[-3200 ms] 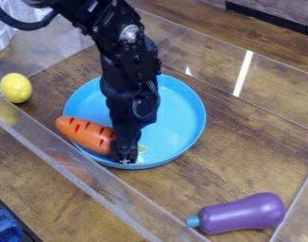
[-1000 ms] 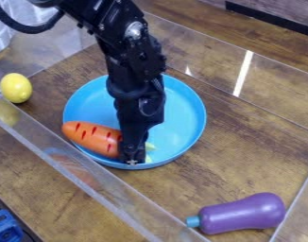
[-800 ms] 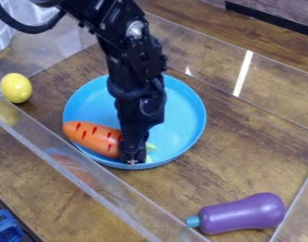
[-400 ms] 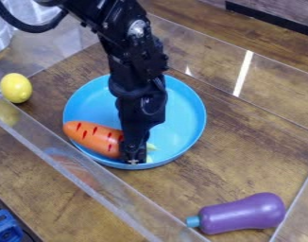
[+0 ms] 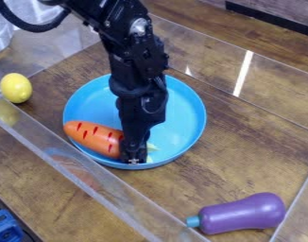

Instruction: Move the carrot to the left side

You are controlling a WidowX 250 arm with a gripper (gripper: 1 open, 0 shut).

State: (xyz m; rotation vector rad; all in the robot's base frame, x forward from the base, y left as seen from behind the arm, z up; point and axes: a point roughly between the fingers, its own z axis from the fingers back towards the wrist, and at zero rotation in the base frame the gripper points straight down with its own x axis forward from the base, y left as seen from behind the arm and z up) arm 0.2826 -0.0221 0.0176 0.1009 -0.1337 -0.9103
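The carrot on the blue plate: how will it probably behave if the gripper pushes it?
The carrot looks stiff, since its plump body keeps a smooth, firm shape. Its rounded sides suggest it may roll a little on the plate, though the raised rim could stop it. The shiny surface hints that it might slip.

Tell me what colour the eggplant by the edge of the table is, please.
The eggplant is purple, seen best in the current camera view.

Robot arm (image 5: 125, 80) over wooden tabletop (image 5: 232, 95) suggests a lab.
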